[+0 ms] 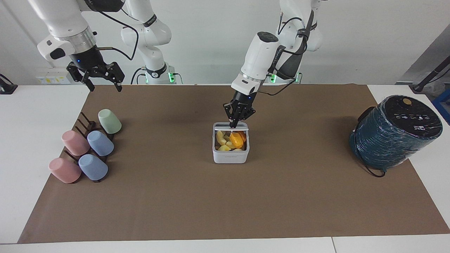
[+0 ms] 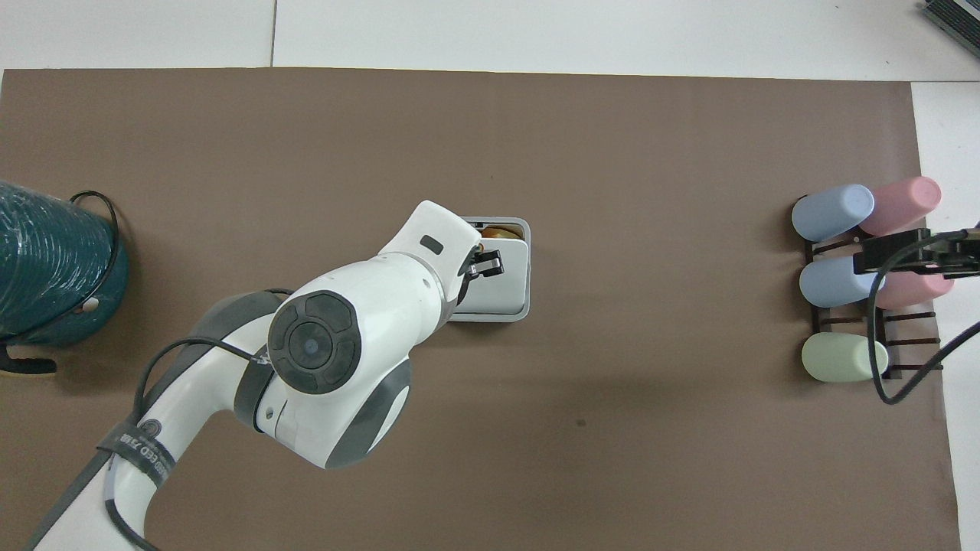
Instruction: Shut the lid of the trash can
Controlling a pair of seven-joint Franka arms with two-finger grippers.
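The small white trash can (image 1: 230, 156) stands mid-mat and holds yellow and orange scraps (image 1: 230, 140). Its hinged lid (image 1: 221, 125) is tipped forward over the opening, part way down. In the overhead view the lid (image 2: 505, 291) covers most of the can, leaving a narrow strip open on the side farther from the robots. My left gripper (image 1: 234, 123) is nearly shut, and its tips rest on the lid's top; it also shows in the overhead view (image 2: 490, 265). My right gripper (image 1: 102, 79) is open and waits in the air over the mat's corner near the cup rack.
A large dark teal cylinder (image 1: 395, 131) with a black top and a cable stands at the left arm's end of the table. A dark rack with several pastel cups (image 1: 88, 147) sits at the right arm's end. A brown mat (image 1: 225, 203) covers the table.
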